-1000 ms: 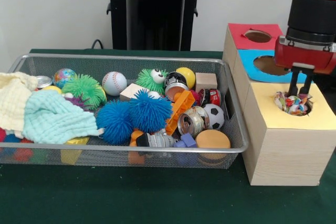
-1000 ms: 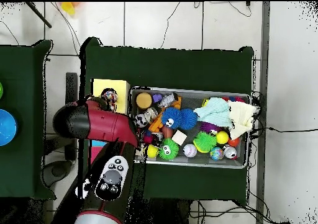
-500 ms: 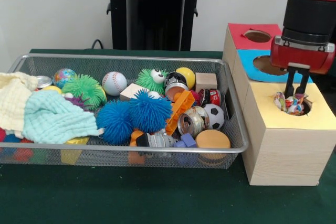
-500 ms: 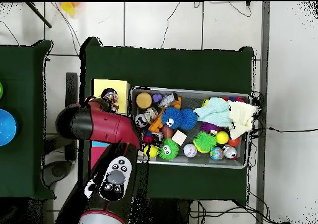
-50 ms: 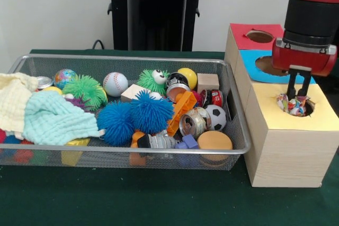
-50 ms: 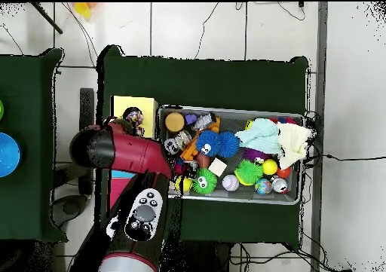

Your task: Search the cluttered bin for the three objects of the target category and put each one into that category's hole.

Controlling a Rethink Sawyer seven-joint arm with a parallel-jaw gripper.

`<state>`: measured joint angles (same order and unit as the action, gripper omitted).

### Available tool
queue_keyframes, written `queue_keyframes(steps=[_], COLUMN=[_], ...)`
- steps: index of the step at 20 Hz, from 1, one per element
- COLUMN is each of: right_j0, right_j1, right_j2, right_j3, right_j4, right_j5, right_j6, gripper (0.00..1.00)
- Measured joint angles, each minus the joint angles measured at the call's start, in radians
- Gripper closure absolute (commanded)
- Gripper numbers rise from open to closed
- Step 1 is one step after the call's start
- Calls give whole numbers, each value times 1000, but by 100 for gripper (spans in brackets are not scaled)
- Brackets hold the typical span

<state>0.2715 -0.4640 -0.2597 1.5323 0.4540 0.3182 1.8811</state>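
My gripper (image 5: 298, 97) hangs over the round hole in the yellow-topped wooden box (image 5: 323, 117), right of the wire bin (image 5: 132, 150). It is closed on a multicoloured crumpled ball (image 5: 288, 105) that sits low in the hole, with its fingertips at the ball's top. In the overhead view the same ball (image 6: 134, 119) shows at the edge of the yellow box (image 6: 127, 103), partly under the red arm (image 6: 121, 150). The bin holds several balls: a baseball (image 5: 115, 83), a soccer ball (image 5: 215, 116), a globe ball (image 5: 64, 78) and a yellow ball (image 5: 187, 77).
Behind the yellow box stand a blue-topped box (image 5: 249, 59) and a red-topped box (image 5: 241, 33), each with a hole. The bin also holds spiky blue balls (image 5: 135, 116), green spiky balls (image 5: 85, 90), cans (image 5: 192, 123), wooden blocks (image 5: 207, 81) and cloths (image 5: 50, 117).
The gripper has shifted slightly left over the yellow box's hole, still holding the crumpled ball. The bin's contents have not moved.
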Motion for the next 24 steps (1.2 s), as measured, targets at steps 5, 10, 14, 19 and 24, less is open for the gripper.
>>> queue_keyframes(steps=[5, 10, 14, 19, 24], right_j0=[-8, -7, -7, -7, -7], right_j1=[-2, -2, -3, -3, -6], right_j2=[2, 3, 3, 3, 3], right_j3=[0, 2, 2, 3, 7], right_j4=[0, 0, 0, -1, -1], right_j5=[-52, -57, -57, -57, -57], right_j6=[0, 0, 0, 0, 0], gripper=[0, 0, 0, 0, 0])
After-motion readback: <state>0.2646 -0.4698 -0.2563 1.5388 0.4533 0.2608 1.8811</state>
